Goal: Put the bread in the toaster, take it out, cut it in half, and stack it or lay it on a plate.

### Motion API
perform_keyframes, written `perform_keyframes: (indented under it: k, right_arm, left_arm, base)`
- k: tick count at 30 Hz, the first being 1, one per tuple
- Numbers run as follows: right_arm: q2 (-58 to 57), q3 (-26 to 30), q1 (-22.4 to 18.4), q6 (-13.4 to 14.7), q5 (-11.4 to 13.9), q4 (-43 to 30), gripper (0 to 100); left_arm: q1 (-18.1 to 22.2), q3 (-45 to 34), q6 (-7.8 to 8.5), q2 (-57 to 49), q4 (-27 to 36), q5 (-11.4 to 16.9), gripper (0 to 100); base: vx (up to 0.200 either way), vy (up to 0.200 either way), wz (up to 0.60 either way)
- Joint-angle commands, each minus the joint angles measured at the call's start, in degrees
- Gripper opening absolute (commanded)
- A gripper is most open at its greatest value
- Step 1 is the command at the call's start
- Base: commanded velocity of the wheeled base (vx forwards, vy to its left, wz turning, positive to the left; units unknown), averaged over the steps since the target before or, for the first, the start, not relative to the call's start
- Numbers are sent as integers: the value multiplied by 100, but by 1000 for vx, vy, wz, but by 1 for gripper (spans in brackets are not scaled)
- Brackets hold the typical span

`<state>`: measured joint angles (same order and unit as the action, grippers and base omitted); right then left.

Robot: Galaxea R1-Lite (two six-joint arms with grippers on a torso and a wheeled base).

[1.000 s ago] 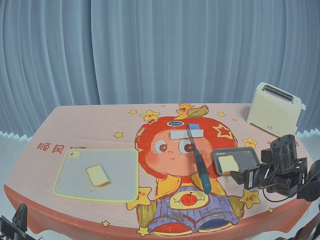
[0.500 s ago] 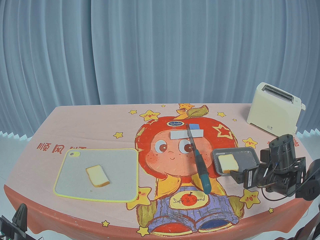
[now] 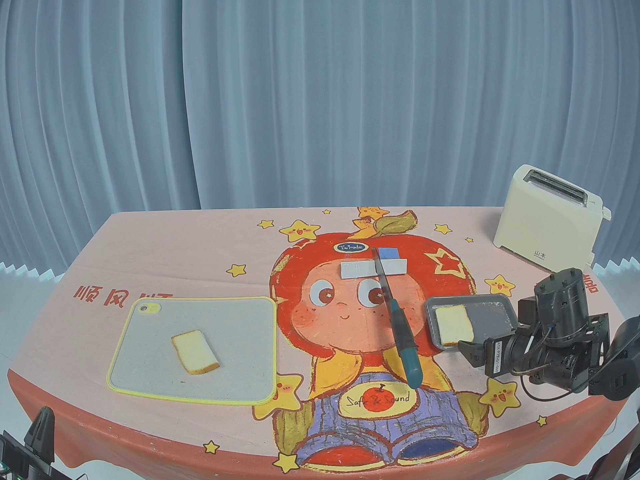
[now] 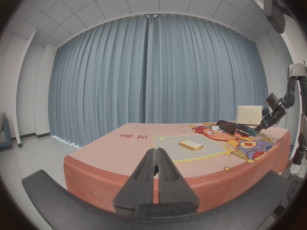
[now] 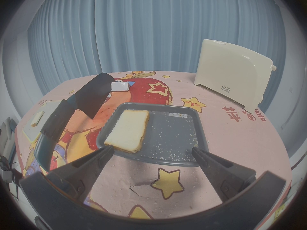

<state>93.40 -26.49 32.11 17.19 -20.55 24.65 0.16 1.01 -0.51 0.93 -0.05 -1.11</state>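
Pink cartoon cloth (image 3: 200, 261) covers the table in the head view. Toaster (image 3: 548, 220) stands at the far right corner. Grey tray (image 3: 497, 309) sits a bit nearer to me, with a slice (image 3: 455, 325) lying flat at its left end. My right pincer (image 3: 485, 349) is down low at the tray's near edge. Knife (image 3: 399, 318) lies just left of the tray, blade across a small grey-and-blue block (image 3: 363, 268), handle toward me. Way over on the left is the board (image 3: 233, 328) with a smaller piece (image 3: 195, 352) of bread flat on it.

Left wrist view: my left pincer (image 4: 156, 166) is closed up tight, fingers pressed together, gripping nothing. It's off the table's left end, well apart from the board.

Right wrist view: right pincer is spread wide and empty, one fingertip near each near corner of the tray. The slice is just past one of them. Can't tell if the tips touch the rim.
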Motion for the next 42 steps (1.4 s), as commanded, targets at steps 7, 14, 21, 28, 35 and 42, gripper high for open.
perform_keyframes:
  k: [7,14,21,28,35,42]
  right_arm:
    - [-622,-23,50,-40,-1,5,100]
    - [-868,-49,67,-58,7,-13,100]
    - [-1307,-102,243,-67,43,-109,100]
    - [-1518,-172,243,-75,51,-109,100]
    - [-1676,-172,164,-207,60,-13,100]
    - [-1755,-172,155,-277,16,-13,100]
  left_arm:
    - [2,-101,-2,-66,-4,-3,0]
    - [2,-101,-2,-66,-4,-3,0]
    - [2,-101,-2,-66,-4,-3,0]
    - [2,-101,-2,-66,-4,-3,0]
    - [2,-101,-2,-75,-4,-12,0]
    - [2,-101,-2,-66,-4,5,0]
  base:
    - [0,0,0]
    - [0,0,0]
    - [0,0,0]
    - [0,0,0]
    - [0,0,0]
    - [0,0,0]
